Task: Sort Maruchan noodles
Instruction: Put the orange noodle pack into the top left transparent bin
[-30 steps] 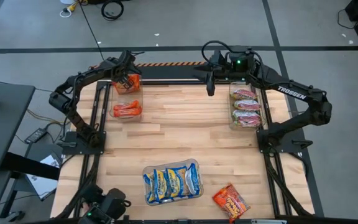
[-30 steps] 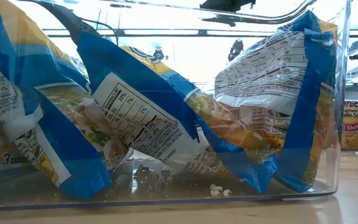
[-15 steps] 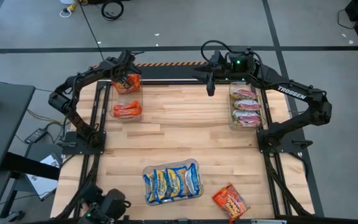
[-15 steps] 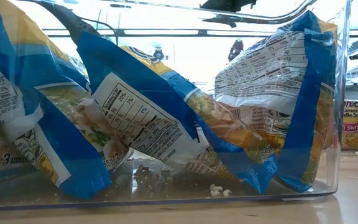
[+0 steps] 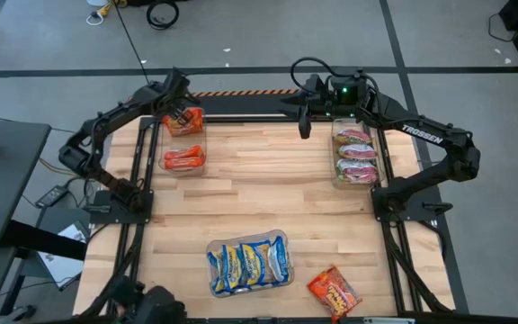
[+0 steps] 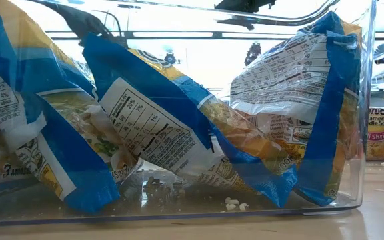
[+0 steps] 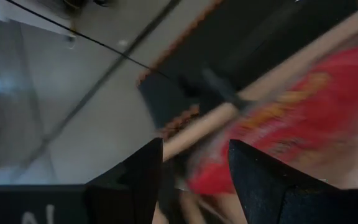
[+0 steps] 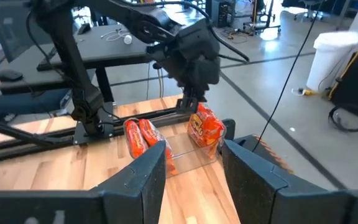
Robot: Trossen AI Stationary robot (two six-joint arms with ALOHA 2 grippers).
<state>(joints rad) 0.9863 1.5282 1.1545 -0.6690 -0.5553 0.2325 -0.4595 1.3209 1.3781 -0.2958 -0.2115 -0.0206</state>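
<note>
Left pincer (image 5: pixel 181 115) hangs over the far-left clear bin (image 5: pixel 184 148), fingers part open above an orange-red ramen packet (image 5: pixel 187 120) that stands on edge at the bin's far end. The right wrist view shows it best: the fingers are above the packet's top edge. The left wrist view is blurred, so only red wrapper shows beyond that arm's fingers.

Two more orange-red packets (image 5: pixel 183 159) lie in the near part of the same bin.

Right pincer (image 5: pixel 304 126) hovers over the far middle of the wooden surface (image 5: pixel 268 198), just beside the far-right clear bin (image 5: pixel 357 153); fingers stand apart with nothing between them.

That far-right bin holds green/pink packets (image 5: pixel 358 155) stacked in a row.

Near-centre clear bin (image 5: pixel 248 263) holds blue-and-yellow packets (image 5: pixel 247 263), leaning on one another; the low view looks straight through its wall at them, with crumbs (image 6: pixel 235 204) on the bin floor.

One loose orange-red packet (image 5: pixel 333 291) lies flat on the surface near the front edge, right of the centre bin; the low view shows "Shrimp" on a packet in the far-right bin.
</note>
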